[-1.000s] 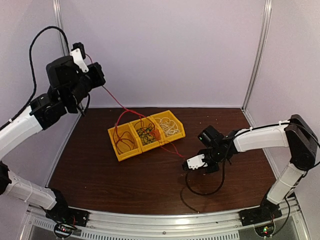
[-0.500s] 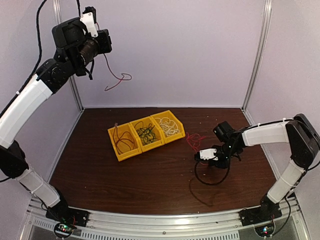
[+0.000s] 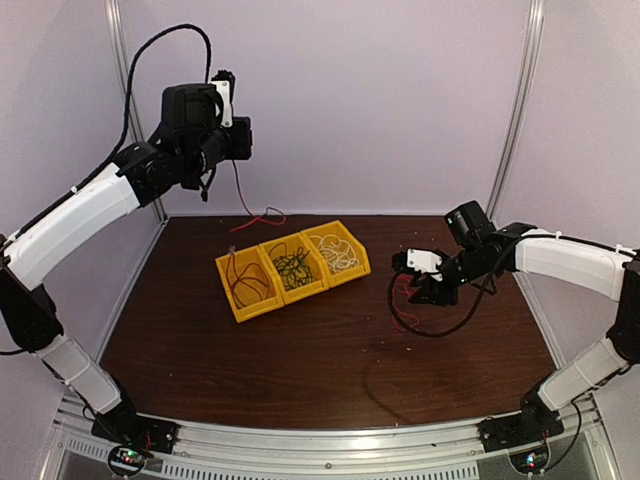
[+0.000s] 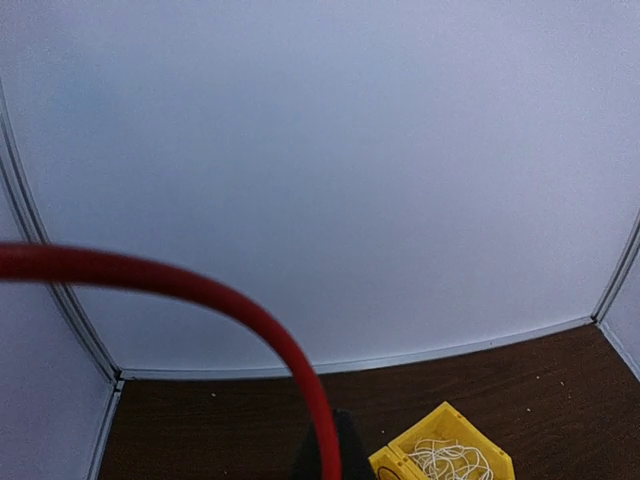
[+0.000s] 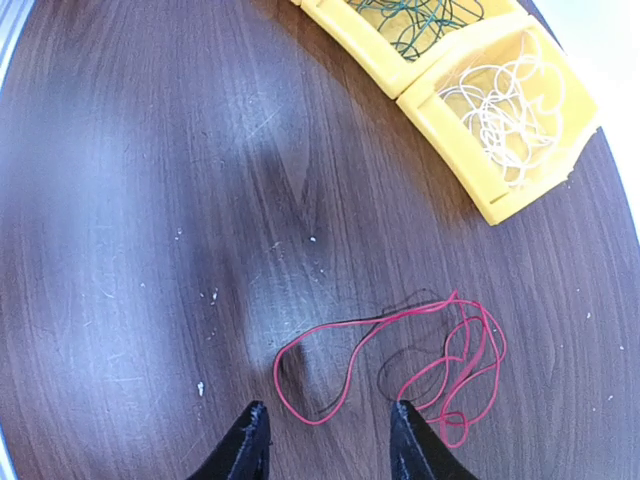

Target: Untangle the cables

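Currently, left pincer (image 3: 240,142) — upper left, top view — clamps red cable (image 3: 240,190) hanging near-vertically; right pincer (image 5: 328,445) partly open, empty — beside loose red loops (image 5: 425,375) elongated front–back.

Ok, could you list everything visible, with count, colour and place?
bins: three, yellow, in one row, mid-table.
red bin cable: one, red, left bin.
dark green cable: one, dark green, middle bin.
white cable: one, white, right bin.
hanging red cable: one, red, dangling from left fingers.
loose red cable: one, red, on table under right fingers.
table: one, dark brown.
left fingers: one pair, shut on hanging red cable, raised.
right fingers: one pair, black, open, above table.
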Tool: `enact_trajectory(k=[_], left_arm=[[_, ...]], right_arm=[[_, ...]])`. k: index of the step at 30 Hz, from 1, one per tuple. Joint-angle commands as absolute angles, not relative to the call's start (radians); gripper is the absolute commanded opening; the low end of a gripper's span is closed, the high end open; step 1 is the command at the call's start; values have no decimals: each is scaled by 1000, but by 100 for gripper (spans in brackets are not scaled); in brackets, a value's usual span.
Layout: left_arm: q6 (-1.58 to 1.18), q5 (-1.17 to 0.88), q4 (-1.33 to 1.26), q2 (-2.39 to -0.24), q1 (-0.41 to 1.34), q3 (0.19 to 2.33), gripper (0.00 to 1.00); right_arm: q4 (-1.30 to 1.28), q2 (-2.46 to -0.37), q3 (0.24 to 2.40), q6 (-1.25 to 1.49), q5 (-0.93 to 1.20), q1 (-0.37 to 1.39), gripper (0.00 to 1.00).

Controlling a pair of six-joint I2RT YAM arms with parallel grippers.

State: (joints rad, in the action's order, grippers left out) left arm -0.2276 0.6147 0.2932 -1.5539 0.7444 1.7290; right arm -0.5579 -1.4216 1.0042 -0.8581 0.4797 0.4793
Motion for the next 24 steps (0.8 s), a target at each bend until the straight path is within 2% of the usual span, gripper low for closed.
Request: enact_trajectory(k=[1,9,17,24], left_arm=[[-304,571,317,-1558,729,1713,0],[-345,540,320,-1579,716,1658,0],[-357,482,313,-1532,682,1567,0],[-360,445,298,-1536,664,1526,0]], right_arm=[[-656,-1428,1080,-764,607,423,44],[-640,-1435,1195,-547,675,386,67],[-528,-1428,1189,-384,634,384,70],[-484,-1426,1166,-360,646,385,71]])
